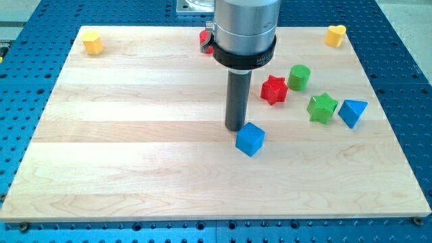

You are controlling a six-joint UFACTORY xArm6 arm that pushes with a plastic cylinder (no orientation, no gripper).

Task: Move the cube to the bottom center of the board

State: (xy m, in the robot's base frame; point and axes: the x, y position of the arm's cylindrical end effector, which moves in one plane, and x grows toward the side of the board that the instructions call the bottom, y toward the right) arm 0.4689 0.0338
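A blue cube lies on the wooden board, a little right of the board's middle. My tip rests on the board just to the upper left of the blue cube, touching it or almost touching it. The rod rises from there into the arm's grey body at the view's top.
A red star block, a green cylinder, a green star block and a blue triangular block lie to the right. A yellow block sits top left, a yellow block top right. A red block is partly hidden behind the arm.
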